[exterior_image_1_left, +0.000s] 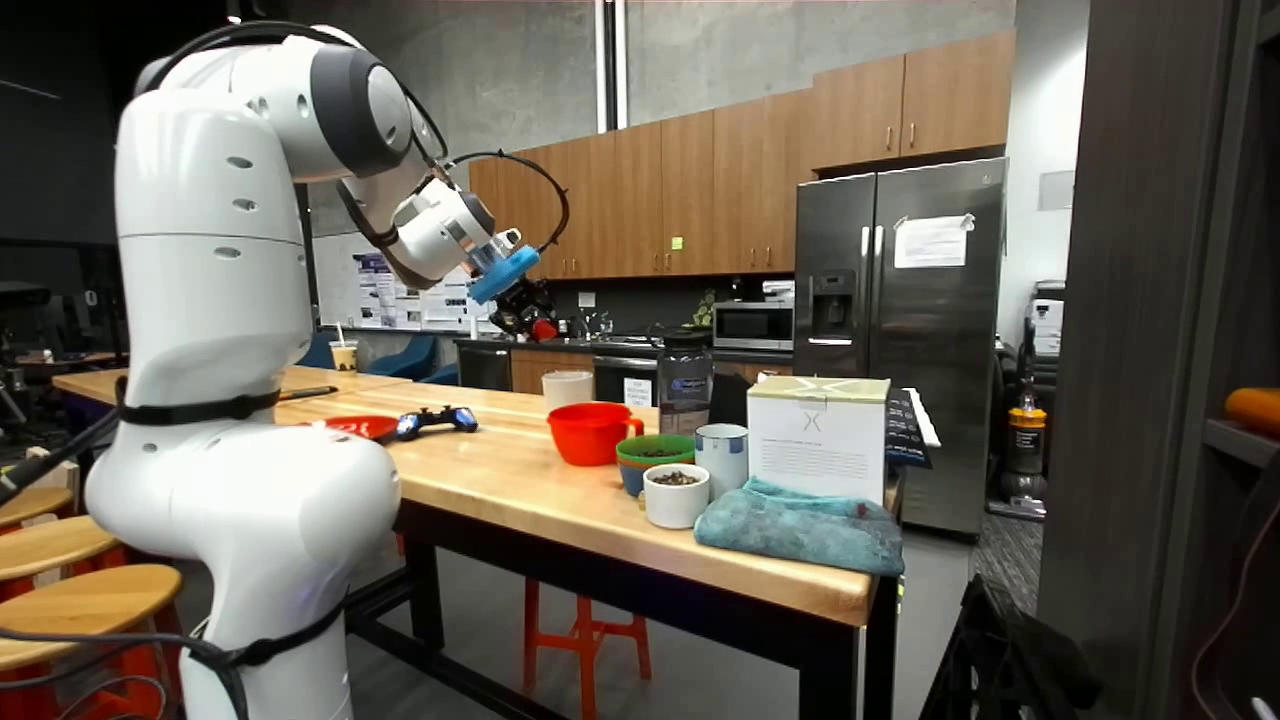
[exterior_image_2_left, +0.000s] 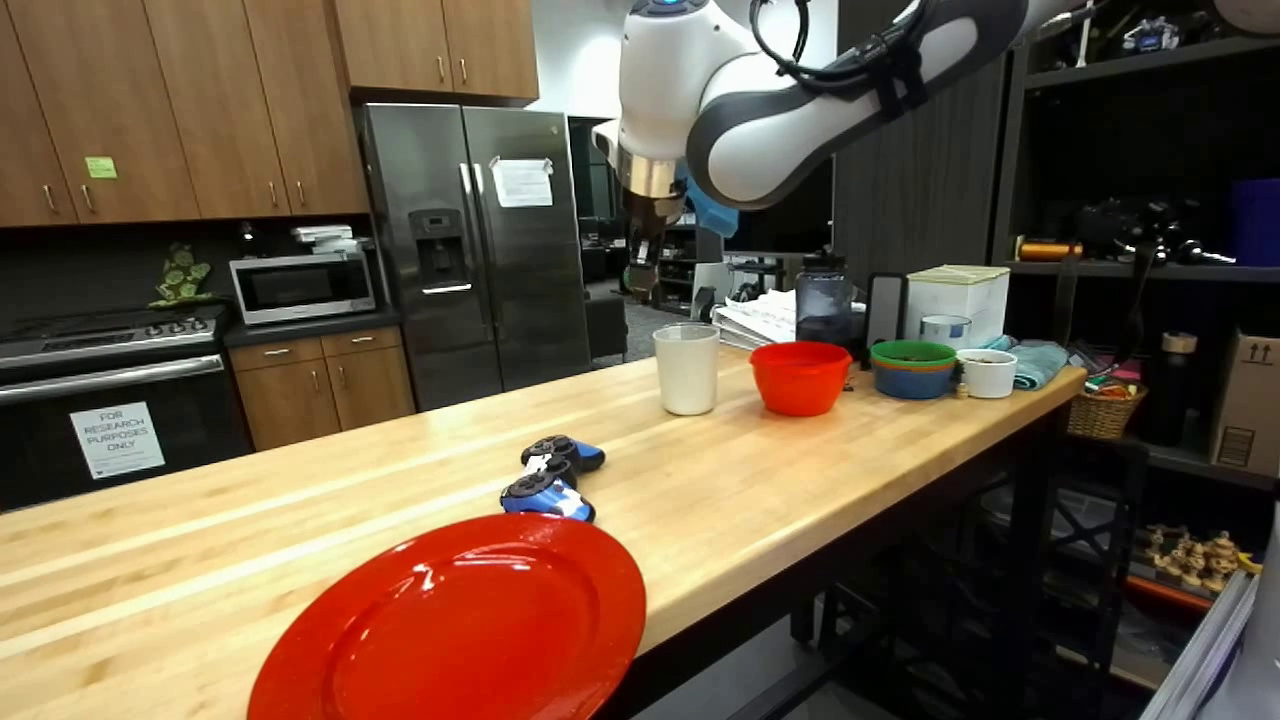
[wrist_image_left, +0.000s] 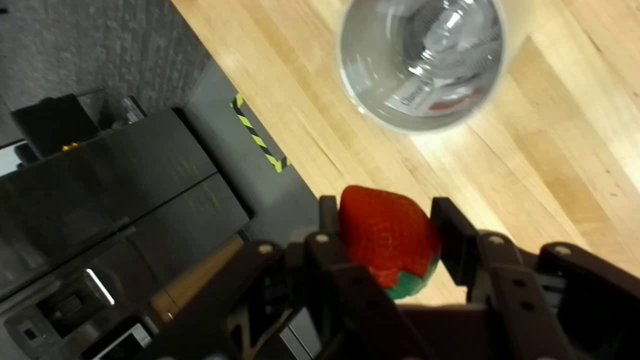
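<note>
The fingers are narrowed onto what looks like a toy strawberry, one on either side of its red body, the green cap toward their base, and they hold it in the air above the desk. The step in hand looks like holding it aloft; the next move, as I judge it, calls for even pressure and, on any descent here, care with the rim of the translucent cup, which stands below and near, apart from the strawberry. Inside that cup the wrist view shows a clear plastic item with a printed label; what it is I cannot tell. Beside the cup is a red handled bowl; too little of its inside shows to tell what it holds. Next come nested bowls, the green top one holding dark bits, and a white ramekin filled with brown dried pieces. A pale mug and a white box stand by them, the mug's contents out of sight. Farther off, a blue game controller lies near a red plate.
</note>
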